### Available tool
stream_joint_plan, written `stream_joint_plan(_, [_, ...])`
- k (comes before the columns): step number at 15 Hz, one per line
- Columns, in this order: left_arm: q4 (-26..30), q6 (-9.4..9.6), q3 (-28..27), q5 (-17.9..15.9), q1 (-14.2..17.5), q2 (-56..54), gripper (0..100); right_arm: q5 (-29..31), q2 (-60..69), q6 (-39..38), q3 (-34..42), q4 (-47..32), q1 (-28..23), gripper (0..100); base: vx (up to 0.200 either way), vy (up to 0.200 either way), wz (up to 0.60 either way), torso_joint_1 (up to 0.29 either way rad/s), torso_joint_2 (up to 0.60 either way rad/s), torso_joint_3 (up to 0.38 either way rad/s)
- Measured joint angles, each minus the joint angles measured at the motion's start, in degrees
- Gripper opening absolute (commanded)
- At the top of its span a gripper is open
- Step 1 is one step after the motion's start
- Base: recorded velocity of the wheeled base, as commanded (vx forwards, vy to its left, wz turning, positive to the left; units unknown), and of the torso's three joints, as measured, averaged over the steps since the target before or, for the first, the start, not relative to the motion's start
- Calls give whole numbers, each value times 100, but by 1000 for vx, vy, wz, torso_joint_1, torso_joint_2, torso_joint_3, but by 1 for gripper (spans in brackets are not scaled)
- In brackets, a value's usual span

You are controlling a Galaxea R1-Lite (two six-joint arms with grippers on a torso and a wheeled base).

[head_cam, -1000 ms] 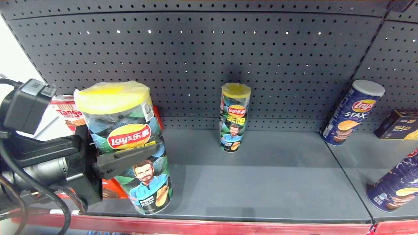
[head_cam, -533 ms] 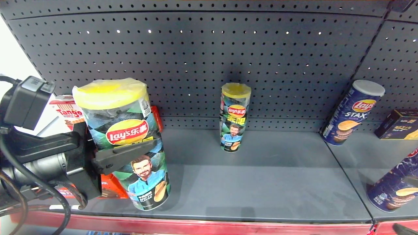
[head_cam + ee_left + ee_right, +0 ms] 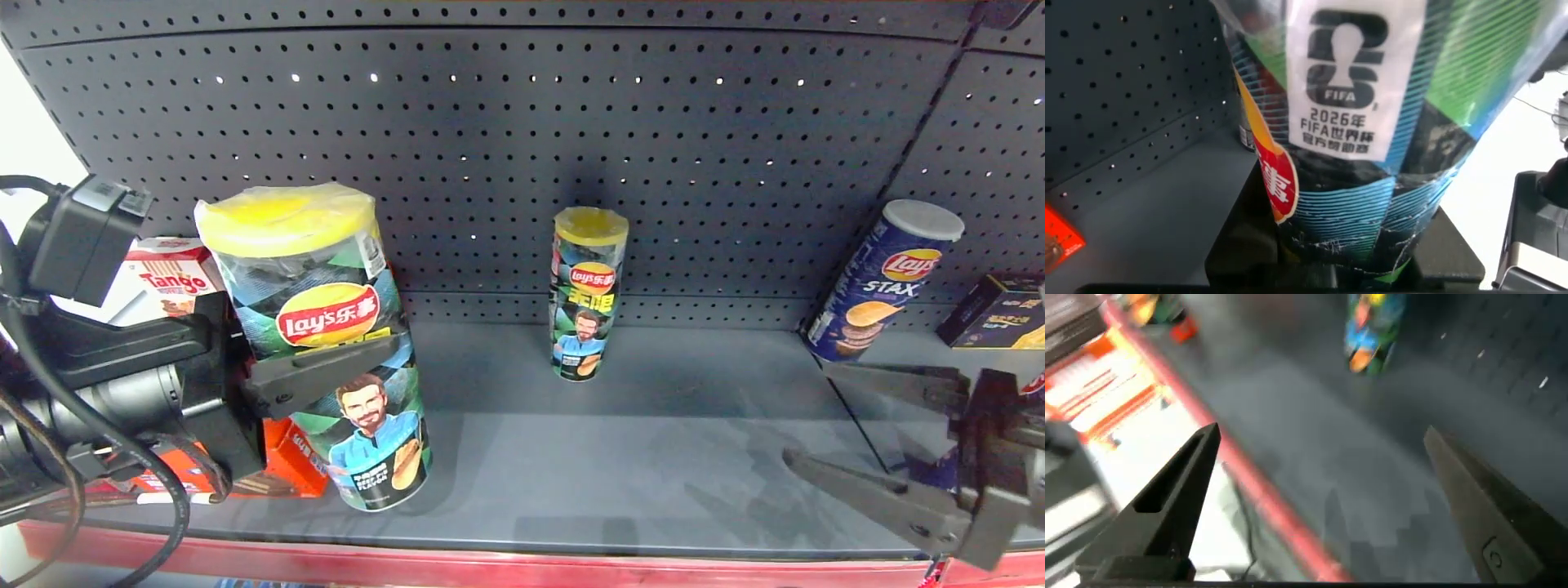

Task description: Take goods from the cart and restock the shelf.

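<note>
My left gripper (image 3: 326, 359) is shut on a tall chip can (image 3: 320, 335) with a yellow lid and green-blue wrap, held upright at the front left of the grey shelf (image 3: 653, 457). The can's base hangs just over or on the shelf; I cannot tell which. Up close in the left wrist view the same can (image 3: 1372, 139) stands between the fingers. A matching chip can (image 3: 588, 292) stands at the back middle of the shelf against the pegboard. My right gripper (image 3: 833, 425) is open at the front right, nothing between its fingers (image 3: 1176, 506).
Orange and red snack boxes (image 3: 175, 282) sit behind my left gripper. A blue chip can (image 3: 882, 282) leans at the back right, with another blue can (image 3: 939, 469) behind my right gripper and a dark box (image 3: 992, 310) beyond. A red strip (image 3: 490, 567) edges the shelf front.
The left gripper has held the can almost still. The right gripper has come into the head view at the lower right, open.
</note>
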State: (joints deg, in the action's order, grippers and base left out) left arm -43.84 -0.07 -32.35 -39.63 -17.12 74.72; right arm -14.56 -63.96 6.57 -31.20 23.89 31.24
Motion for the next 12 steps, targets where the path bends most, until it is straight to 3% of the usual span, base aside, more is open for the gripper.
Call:
stream_joint_plan(6, [0, -4, -37, 6, 2, 44, 0, 150, -1687, 46, -844, 980, -410, 100, 0, 0, 0, 0, 0, 0])
stream_joint_plan(12, [0, -9, -48, -13, -2, 50, 0, -2231, -3072, 664, -1941, 1598, -881, 100, 0, 0, 0, 0, 0, 0])
